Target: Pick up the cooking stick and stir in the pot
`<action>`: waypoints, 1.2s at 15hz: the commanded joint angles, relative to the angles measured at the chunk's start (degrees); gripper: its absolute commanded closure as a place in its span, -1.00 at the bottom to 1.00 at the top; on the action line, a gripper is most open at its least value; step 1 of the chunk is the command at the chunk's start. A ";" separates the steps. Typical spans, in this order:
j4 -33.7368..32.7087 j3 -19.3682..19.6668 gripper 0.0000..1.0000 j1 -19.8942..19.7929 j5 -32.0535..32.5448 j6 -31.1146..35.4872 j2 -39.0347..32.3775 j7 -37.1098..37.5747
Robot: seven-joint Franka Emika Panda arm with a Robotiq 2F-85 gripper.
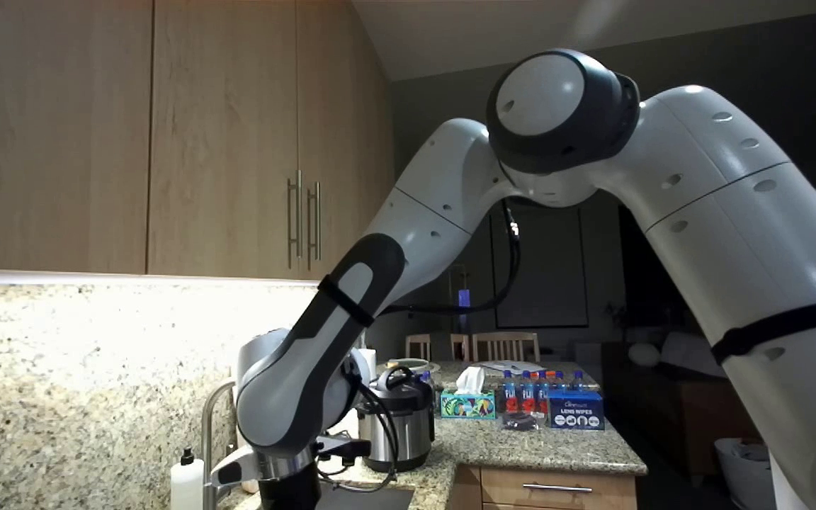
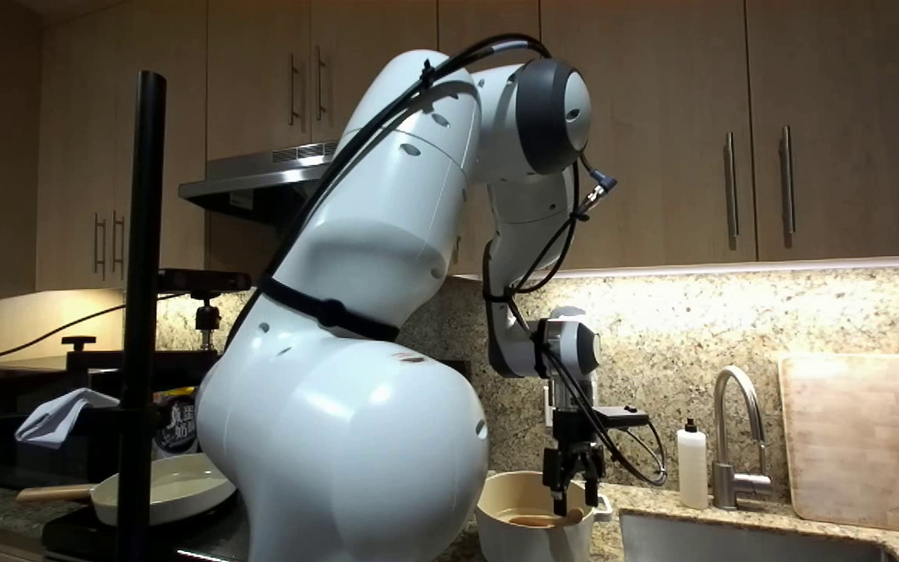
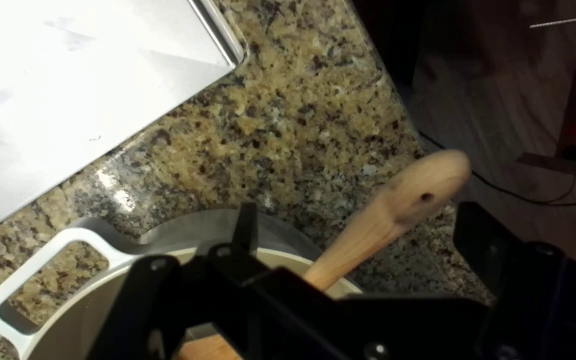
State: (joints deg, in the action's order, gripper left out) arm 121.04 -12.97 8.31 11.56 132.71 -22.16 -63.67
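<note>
Jaws wide apart at pot (image 2: 530,545), holding nothing; stick (image 3: 375,229) between them in wrist view. Stick sits in pot, handle over rim toward counter (image 3: 300,135) edge. Pot beside sink (image 3: 98,95).

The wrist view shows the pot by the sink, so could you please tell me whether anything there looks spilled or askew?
Nothing stands out. The wooden stick juts past the rim of the pot, normal for stirring, and the counter shows no obvious spill. The gripper hides part of the inside.

Cooking stick (image 3: 387,218) in pot (image 2: 535,540), pot beside sink (image 2: 738,540)
</note>
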 commanded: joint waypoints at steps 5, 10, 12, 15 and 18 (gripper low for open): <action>-3.08 -0.70 -1.00 -1.34 -1.91 -2.30 -3.38 -1.45; -4.45 -0.88 -0.08 -1.23 -1.44 -3.12 -4.48 -2.00; -4.80 -0.97 0.18 -1.34 -1.49 -3.74 -4.69 -2.27; -4.35 -0.96 0.57 -1.29 -1.57 -3.73 -3.81 -1.50; -3.34 -0.69 0.90 -0.67 -1.10 -3.04 -1.92 0.55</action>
State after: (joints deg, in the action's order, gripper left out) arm 116.54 -13.36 7.67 10.88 130.27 -26.67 -63.66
